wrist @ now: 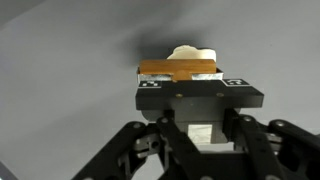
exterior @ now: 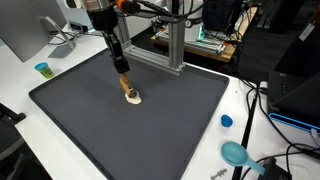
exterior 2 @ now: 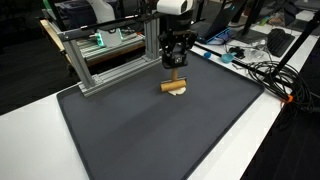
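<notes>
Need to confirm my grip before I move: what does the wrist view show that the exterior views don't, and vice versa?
Wrist view only: a close look at the wooden roller at the claw's tip, plus the small tags on the claw body.
Exterior views only: the whole dark mat, the metal frame behind it, a blue cap and cables off the mat.
Both: the claw shut on the wooden roller, with a flat cream piece of dough down at the mat.
</notes>
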You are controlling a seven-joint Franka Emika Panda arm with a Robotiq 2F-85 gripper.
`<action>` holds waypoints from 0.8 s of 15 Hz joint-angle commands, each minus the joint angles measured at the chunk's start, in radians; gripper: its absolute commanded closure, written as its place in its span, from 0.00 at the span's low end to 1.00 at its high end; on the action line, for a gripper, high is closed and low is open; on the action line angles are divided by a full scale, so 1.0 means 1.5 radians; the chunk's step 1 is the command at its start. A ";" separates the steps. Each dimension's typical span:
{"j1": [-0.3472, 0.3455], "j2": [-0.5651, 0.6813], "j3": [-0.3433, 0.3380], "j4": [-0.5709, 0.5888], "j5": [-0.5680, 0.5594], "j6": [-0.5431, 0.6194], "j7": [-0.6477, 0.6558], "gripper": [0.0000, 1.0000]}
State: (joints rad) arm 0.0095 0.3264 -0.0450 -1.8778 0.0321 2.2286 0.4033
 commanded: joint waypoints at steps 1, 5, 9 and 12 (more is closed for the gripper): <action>0.038 0.008 -0.016 0.022 -0.049 -0.004 0.084 0.78; 0.064 0.008 -0.012 0.027 -0.080 -0.004 0.126 0.78; 0.051 0.029 -0.006 0.050 -0.048 -0.006 0.094 0.78; 0.042 0.045 -0.005 0.061 -0.040 -0.009 0.071 0.78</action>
State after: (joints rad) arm 0.0871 0.3643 -0.0524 -1.8304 -0.0544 2.2287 0.5519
